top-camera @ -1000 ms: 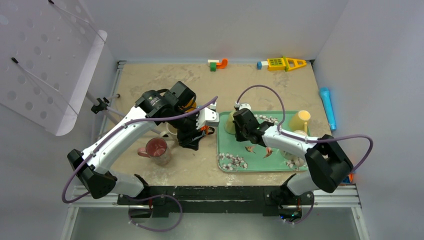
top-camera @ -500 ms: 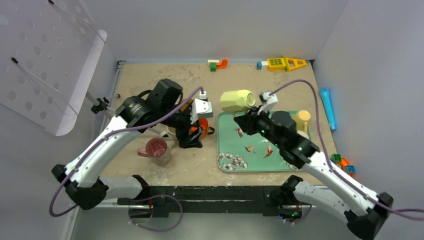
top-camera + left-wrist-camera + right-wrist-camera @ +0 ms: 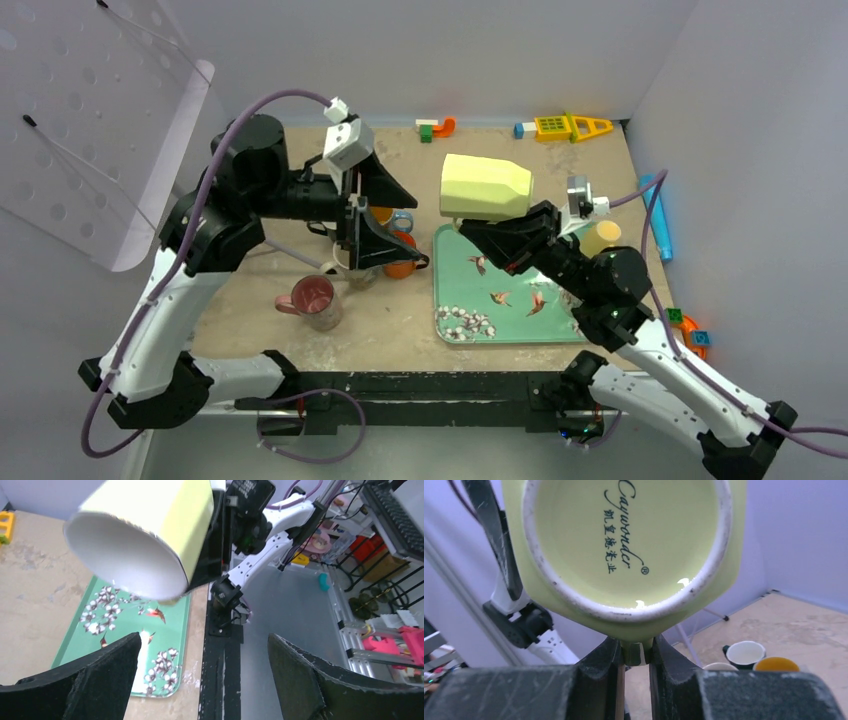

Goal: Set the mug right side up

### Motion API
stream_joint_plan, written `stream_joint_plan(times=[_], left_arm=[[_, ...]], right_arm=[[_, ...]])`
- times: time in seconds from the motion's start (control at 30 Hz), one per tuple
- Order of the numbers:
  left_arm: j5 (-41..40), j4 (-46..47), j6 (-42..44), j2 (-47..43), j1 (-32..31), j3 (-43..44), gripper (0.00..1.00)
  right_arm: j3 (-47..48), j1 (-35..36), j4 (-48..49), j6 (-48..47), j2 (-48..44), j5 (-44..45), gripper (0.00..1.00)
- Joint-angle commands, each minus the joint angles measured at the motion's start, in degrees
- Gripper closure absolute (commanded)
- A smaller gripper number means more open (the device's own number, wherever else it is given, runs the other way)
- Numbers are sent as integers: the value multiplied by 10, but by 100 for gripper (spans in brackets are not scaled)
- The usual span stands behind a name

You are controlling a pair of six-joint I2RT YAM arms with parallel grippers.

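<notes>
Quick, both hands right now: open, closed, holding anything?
Left hand: open, holding nothing.
Right hand: closed on the yellow mug, which it holds in the air.

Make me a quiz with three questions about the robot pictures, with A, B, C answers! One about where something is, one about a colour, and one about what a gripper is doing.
1. Where is the yellow mug?
A. standing on the tray
B. up in the air
C. on the floor

2. What colour is the tray?
A. green
B. red
C. black

3. How is the left gripper?
A. shut on the mug
B. shut on a toy
C. open, holding nothing

Answers:
1 B: the right gripper holds it on its side above the tray.
2 A: it is green, with flowers and birds painted on it.
3 C: its fingers are wide apart with nothing between them.
</notes>
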Motion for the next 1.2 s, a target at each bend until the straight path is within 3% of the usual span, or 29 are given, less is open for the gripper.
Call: stream_joint_plan(times=[0.0,0.17,0.27,0.33,0.4,0.43,0.5,0.53,0.57,0.6,0.67,0.73,0.83,0.97,1.07,1.17], left_arm=[[57,55,-86,41,5,44,0],[84,110,-153,73,4,39,1],[108,120,-163,86,3,49,8],[115,132,-182,88,4,49,22],[114,134,-184,88,4,47,44],[111,132,-181,86,4,44,57],[102,123,-175,79,3,33,92],[89,113,-168,75,4,26,100],[72,99,-152,68,4,19,100],[49,76,-127,63,4,16,100],[-26,19,-61,51,4,17,100],[-112,-31,14,39,4,14,100],[-251,-88,140,26,2,-9,100],[-402,-202,291,54,-45,-71,100],[-431,-270,330,85,-123,-137,100],[-458,-283,334,118,-145,-195,100]], right_arm=[[9,26,149,24,13,-50,100],[19,69,162,10,42,-43,100],[29,78,153,2,66,-31,100],[38,79,138,-1,84,-29,100],[41,80,136,-1,98,-33,100],[42,79,137,0,104,-37,100],[50,79,122,-7,112,-37,100],[57,79,100,-15,114,-27,100],[66,79,70,-24,113,-10,99],[74,78,24,-28,111,14,85],[91,78,-61,-36,103,84,45],[110,78,-150,-47,96,156,26],[140,76,-287,-49,85,300,15],[181,32,-479,-15,90,453,9],[177,-54,-541,-32,91,477,6],[160,-130,-562,-41,85,508,1]])
